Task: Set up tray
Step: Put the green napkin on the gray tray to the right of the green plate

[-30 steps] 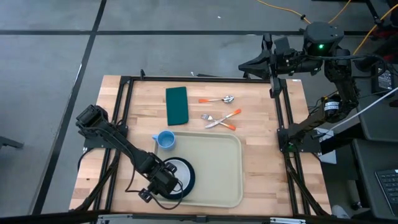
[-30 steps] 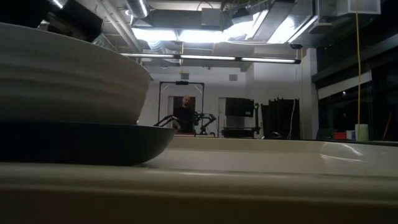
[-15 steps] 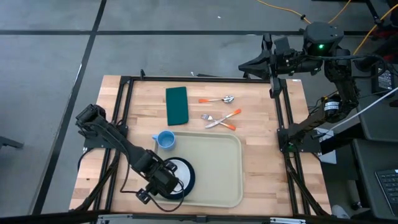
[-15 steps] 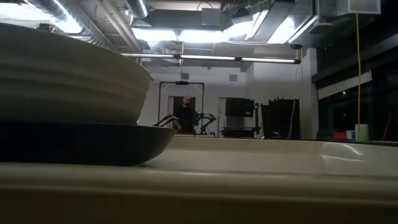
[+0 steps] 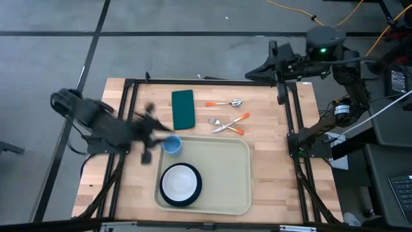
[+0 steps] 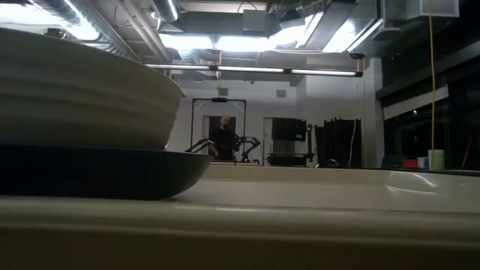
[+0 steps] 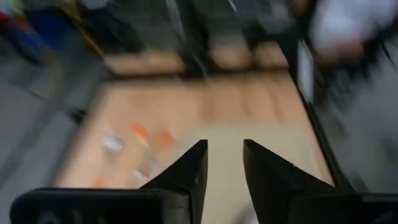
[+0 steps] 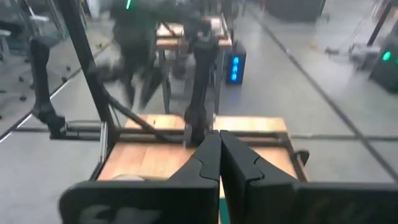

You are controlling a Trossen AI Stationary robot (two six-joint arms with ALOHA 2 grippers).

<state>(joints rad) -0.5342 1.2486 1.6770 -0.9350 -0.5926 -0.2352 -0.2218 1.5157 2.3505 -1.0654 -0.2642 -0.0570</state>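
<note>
The beige tray (image 5: pixel 225 161) lies on the near half of the wooden table. On its near left part a white bowl (image 5: pixel 179 182) sits in a dark plate (image 5: pixel 195 191); both fill the left of the low view, bowl (image 6: pixel 75 90) above plate (image 6: pixel 97 172). My left gripper (image 5: pixel 161 131) is blurred and hangs open above the table's left side, beside a blue cup (image 5: pixel 171 145); in its wrist view nothing is between the fingers (image 7: pixel 224 163). My right gripper (image 8: pixel 219 142) is shut and raised beyond the table's far right corner (image 5: pixel 274 54).
A dark green napkin (image 5: pixel 183 108) lies at the far side, with a spoon (image 5: pixel 225 103) and a crossed fork and knife (image 5: pixel 229 124) to its right, all orange-handled. The blue cup stands in the tray's far left corner. A person (image 6: pixel 223 136) stands far off in the room.
My left gripper has left the near left rim of the plate, risen sharply and swung toward the table's far left, ending beside the blue cup, with its wrist turned. The bowl and plate stay where they were on the tray.
</note>
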